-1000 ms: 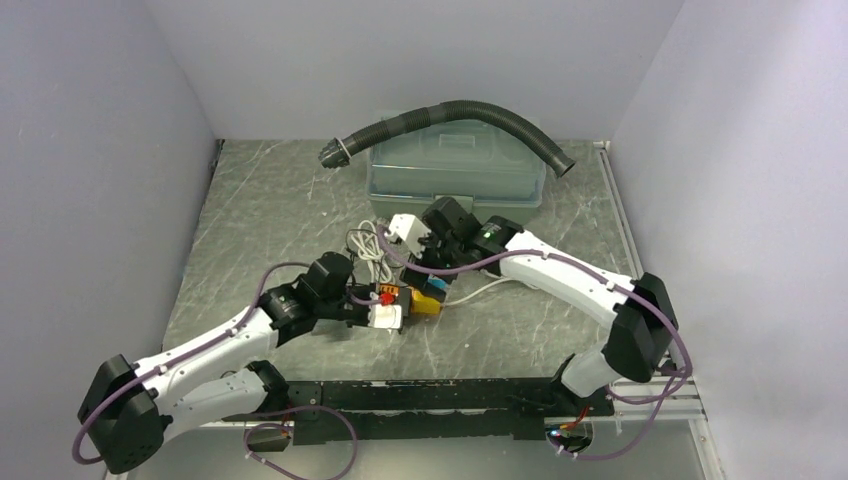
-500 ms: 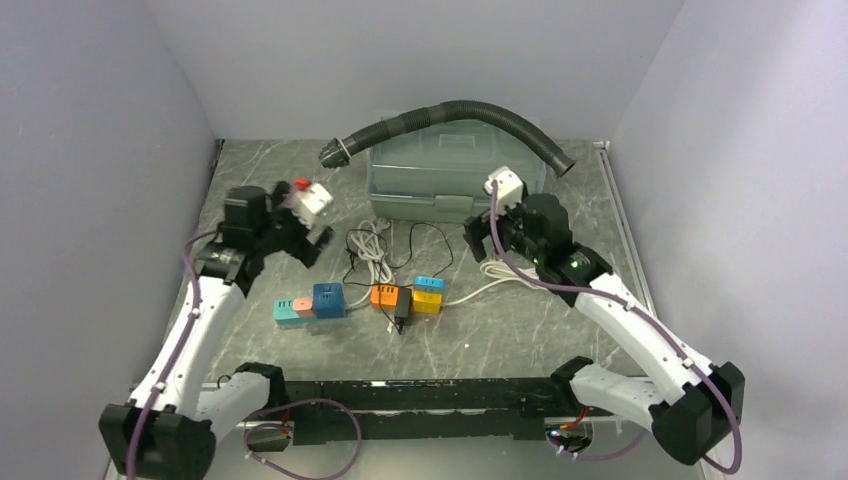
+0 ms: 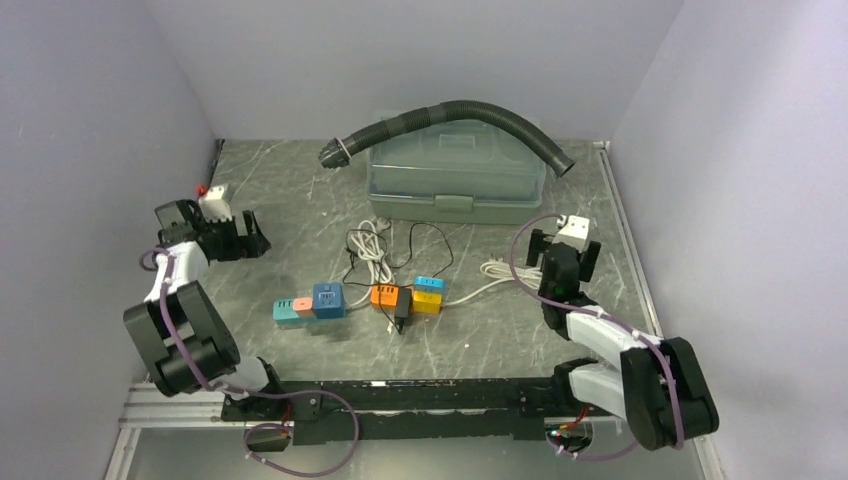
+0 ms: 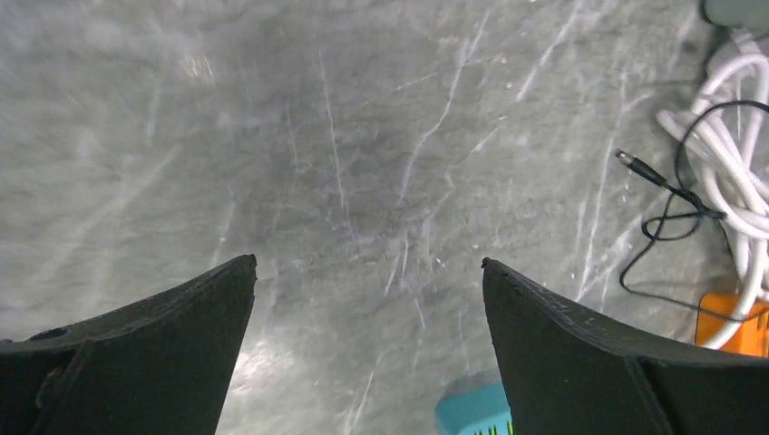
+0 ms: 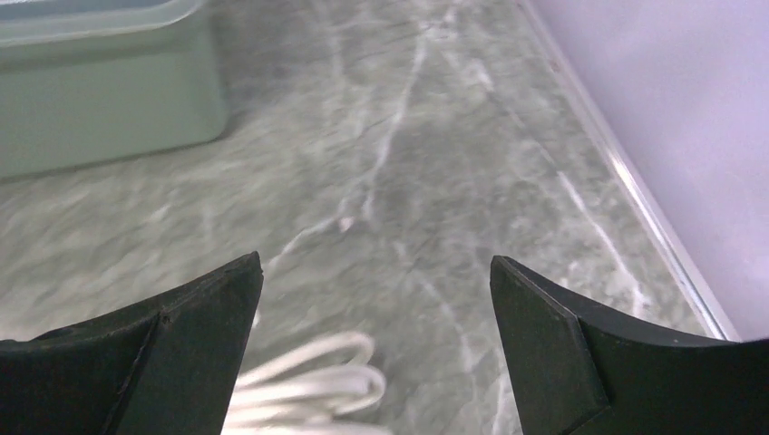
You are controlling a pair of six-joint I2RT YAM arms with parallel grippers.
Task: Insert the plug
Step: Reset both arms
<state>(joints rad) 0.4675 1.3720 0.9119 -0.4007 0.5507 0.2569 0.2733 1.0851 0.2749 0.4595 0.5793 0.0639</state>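
Note:
The black plug (image 3: 402, 301) sits between the orange socket block (image 3: 384, 295) and the yellow one (image 3: 427, 303) at the table's middle, its thin black cable (image 3: 420, 240) looping behind. A teal, pink and blue block row (image 3: 310, 302) lies apart to the left. My left gripper (image 3: 253, 238) is drawn back to the left wall, open and empty (image 4: 365, 263); a teal block corner (image 4: 472, 412) shows below it. My right gripper (image 3: 562, 252) is folded back on the right, open and empty (image 5: 376, 263), above loops of white cable (image 5: 317, 381).
A translucent green lidded box (image 3: 455, 175) stands at the back with a black corrugated hose (image 3: 450, 112) draped over it. A white cable coil (image 3: 370, 250) lies in front of it. A metal rail (image 3: 615, 210) edges the table on the right, close to the wall.
Both arms have pulled back from the socket blocks to the table's sides. The left gripper, shut at the blocks a second ago, now stands open. The teal-blue row lies apart from the orange block.

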